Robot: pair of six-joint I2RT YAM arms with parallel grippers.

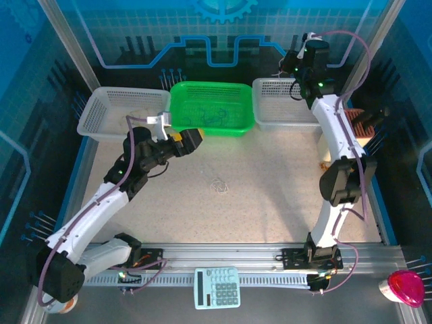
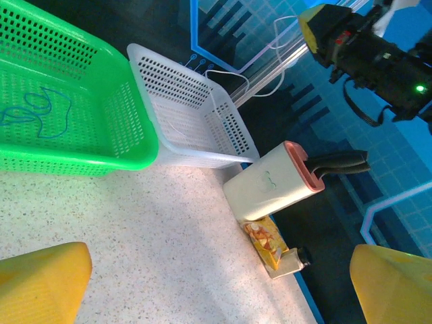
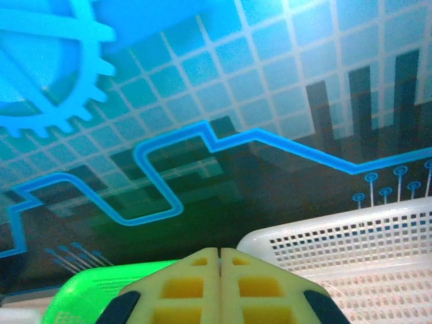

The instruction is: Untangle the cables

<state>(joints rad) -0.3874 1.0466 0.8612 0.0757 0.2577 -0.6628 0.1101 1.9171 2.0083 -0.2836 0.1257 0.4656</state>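
Note:
A thin dark blue cable point(image 1: 213, 116) lies in loose curls on the floor of the green basket point(image 1: 237, 125); the left wrist view shows this cable point(image 2: 32, 115) at the far left. A faint pale cord point(image 2: 177, 128) seems to lie in the right white basket point(image 2: 223, 128). My left gripper point(image 1: 195, 139) hovers just in front of the green basket's near rim. It is open, its yellow fingers point(image 2: 42, 283) wide apart with only table between them. My right gripper point(image 1: 295, 64) is raised above the back of the right white basket point(image 1: 287, 101). Its pads point(image 3: 202, 287) are pressed together, shut on a thin white cable.
A second white basket point(image 1: 118, 111) stands left of the green one. At the right table edge are a white knife block point(image 2: 270, 185) with a black handle point(image 2: 337, 162) and a small yellow-labelled bottle point(image 2: 273, 250). A calculator point(image 1: 217, 287) and a pink object point(image 1: 405, 287) lie beyond the near rail.

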